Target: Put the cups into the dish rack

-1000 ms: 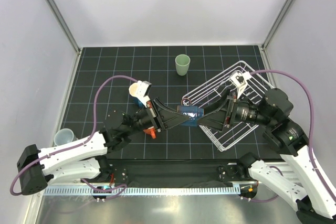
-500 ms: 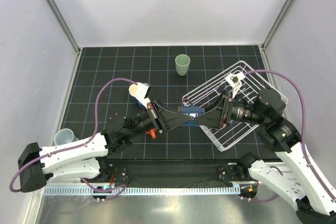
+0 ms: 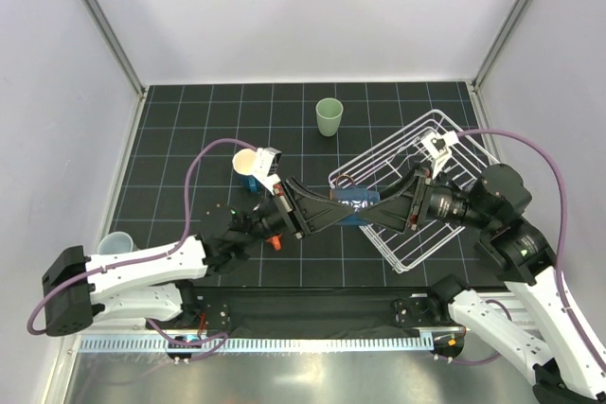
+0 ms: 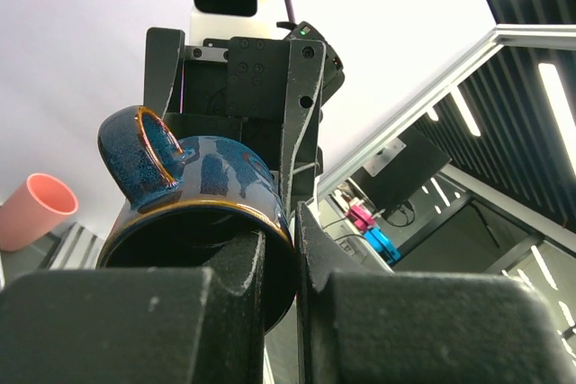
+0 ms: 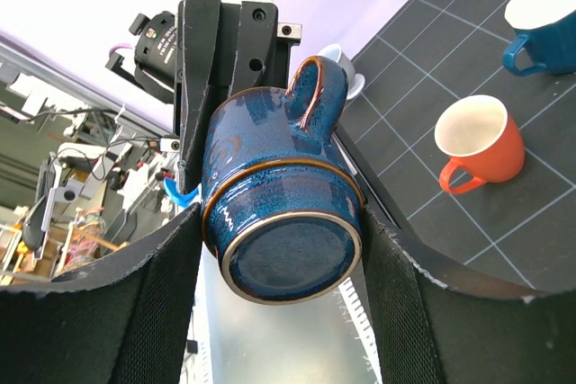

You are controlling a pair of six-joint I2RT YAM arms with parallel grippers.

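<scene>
The right gripper [image 5: 281, 222] has narrowed around the navy mug [image 5: 270, 168], whether it grips is unclear; the left gripper [image 4: 281, 258] pinches its rim; the dish rack [image 3: 383, 145] stands just beside.

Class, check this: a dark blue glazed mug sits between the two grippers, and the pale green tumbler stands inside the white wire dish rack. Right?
No: the top external view shows the pale green tumbler on the black mat, outside the white wire dish rack. The dark blue glazed mug is placed as stated.
</scene>
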